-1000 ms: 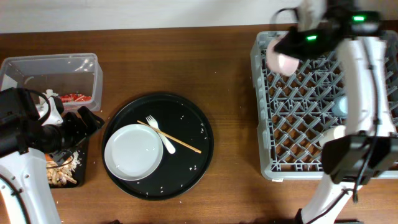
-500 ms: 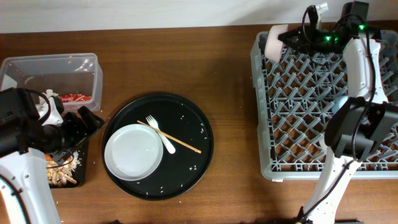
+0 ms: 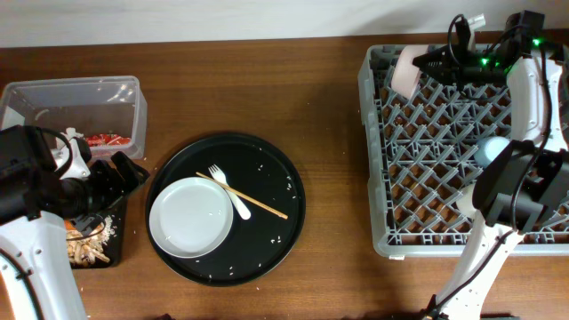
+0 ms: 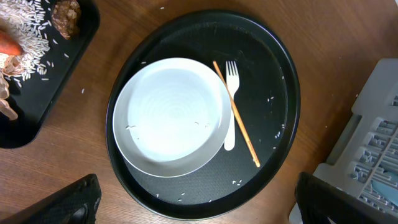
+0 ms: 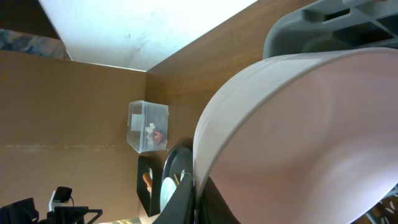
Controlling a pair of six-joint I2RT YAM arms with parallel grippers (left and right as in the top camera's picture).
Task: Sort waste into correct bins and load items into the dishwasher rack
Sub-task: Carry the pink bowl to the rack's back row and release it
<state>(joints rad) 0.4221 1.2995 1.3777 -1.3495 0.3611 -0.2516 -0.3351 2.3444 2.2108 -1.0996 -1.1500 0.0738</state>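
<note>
My right gripper (image 3: 428, 64) is shut on the rim of the pinkish-white bowl (image 3: 406, 71) and holds it on edge at the far left corner of the grey dishwasher rack (image 3: 436, 169). The bowl (image 5: 298, 137) fills the right wrist view, with the fingers (image 5: 200, 198) clamped on its rim. My left gripper (image 3: 123, 173) is open and empty beside the round black tray (image 3: 276, 240); its fingers (image 4: 193, 205) frame that tray's near edge. The white plate (image 4: 177, 115), white fork (image 4: 231, 99) and a chopstick (image 4: 239, 121) lie on the tray.
The clear tub (image 3: 76, 98) at far left holds the red wrapper (image 3: 107, 140). The shallow black tray (image 4: 37, 93) holds rice, brown scraps and the carrot (image 4: 7, 43). A light blue cup (image 3: 489, 149) and a white cup (image 3: 471, 194) sit in the rack.
My right gripper has swung the bowl to the rack's far left corner, turned it on edge and shifted it slightly right. The left arm has not moved.
</note>
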